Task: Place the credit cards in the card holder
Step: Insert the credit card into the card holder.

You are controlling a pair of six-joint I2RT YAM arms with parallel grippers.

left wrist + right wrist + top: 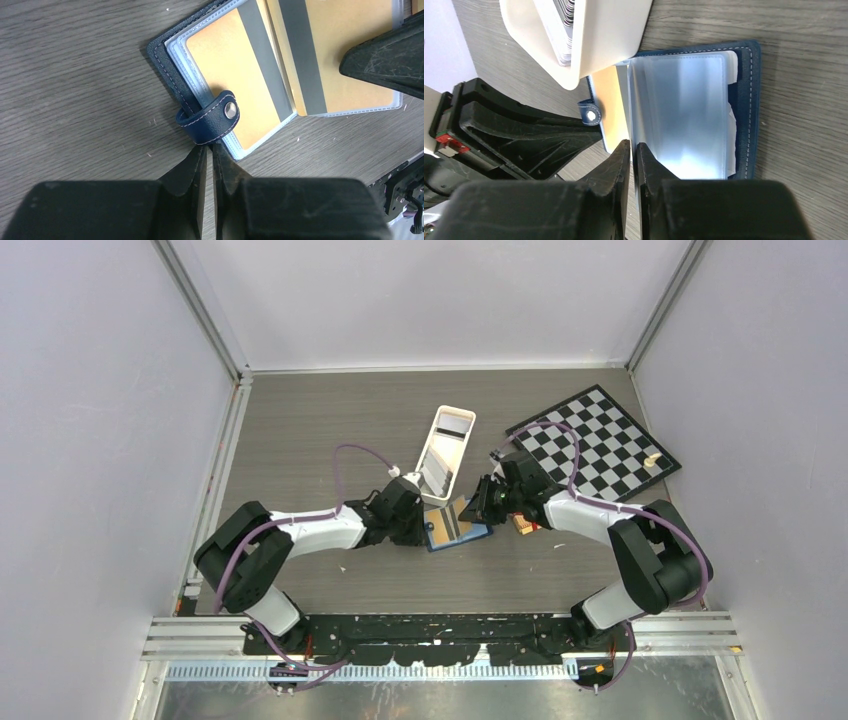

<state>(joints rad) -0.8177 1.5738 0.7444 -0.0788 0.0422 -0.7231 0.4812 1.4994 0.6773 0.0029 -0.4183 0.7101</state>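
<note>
Card holder point(456, 526) lies open, 2 tan cards point(235, 65) in sleeves.

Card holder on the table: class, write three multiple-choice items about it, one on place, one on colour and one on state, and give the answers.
1. Where does the white tray lie relative to the card holder?
A. beyond it, farther from the robot
B. nearer the robot
C. underneath it

2. What colour are the cards in its clear sleeves?
A. green
B. tan with a grey stripe
C. red

3. How does the card holder lie?
A. snapped shut
B. standing on edge
C. open, with the strap undone

Answers:
1. A: the top view shows the tray past the holder.
2. B: the left wrist view shows two such cards.
3. C: the sleeves are spread and the snap is unfastened.
</note>
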